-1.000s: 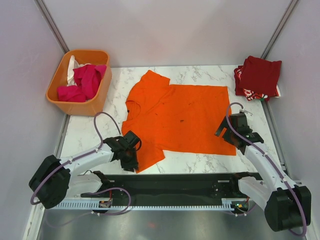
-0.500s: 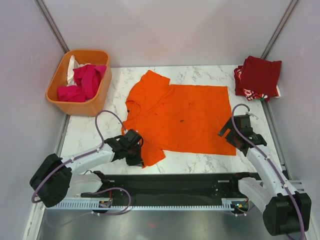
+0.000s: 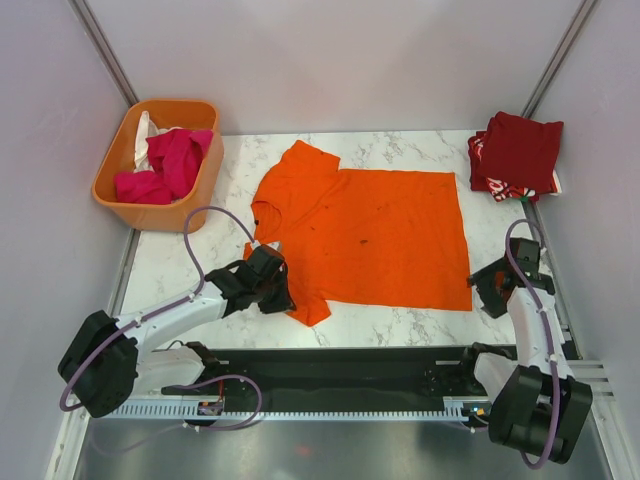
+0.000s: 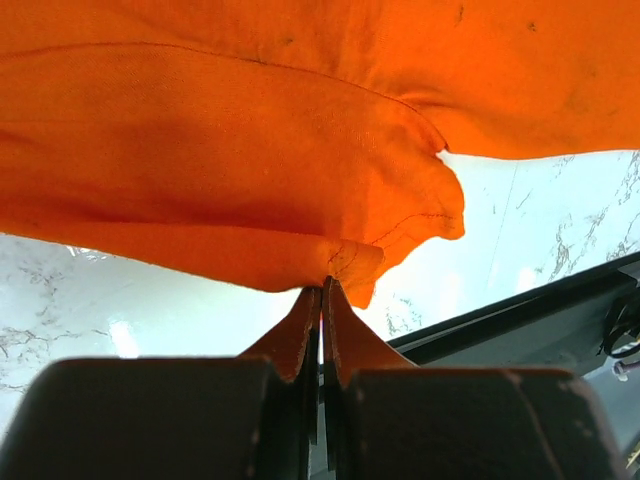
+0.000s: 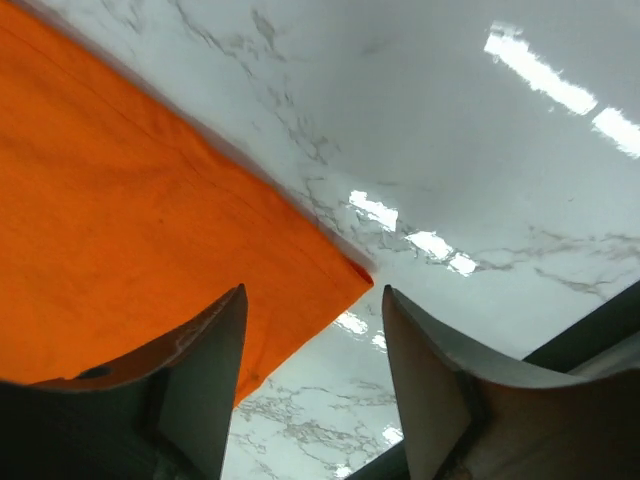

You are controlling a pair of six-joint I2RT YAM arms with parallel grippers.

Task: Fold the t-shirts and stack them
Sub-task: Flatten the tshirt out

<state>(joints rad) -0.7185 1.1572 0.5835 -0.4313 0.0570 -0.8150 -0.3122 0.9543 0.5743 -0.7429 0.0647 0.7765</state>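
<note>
Centrally, one orange t-shirt (image 3: pixel 370 235) lies spread flat on the marble table (image 3: pixel 400 145), collar toward the left of the frame, hem toward the right. The left gripper (image 3: pixel 280 298) sits at the shirt's lower-left sleeve; the left wrist view shows its jaws pressed together on a pinch of the sleeve's edge. At the lower right, the right gripper (image 3: pixel 490 290) stands just beside the hem's near corner, jaws apart and holding nothing; from its wrist camera that orange corner lies on the marble ahead of the gap.

One orange basket (image 3: pixel 150 215) stands at the upper left, off the shirt, holding magenta cloth (image 3: pixel 170 160) and white cloth (image 3: pixel 145 130); how many pieces is unclear. At the upper right is one folded stack: a dark red shirt (image 3: pixel 520 148) on top of a red-and-white patterned one (image 3: pixel 505 187).
</note>
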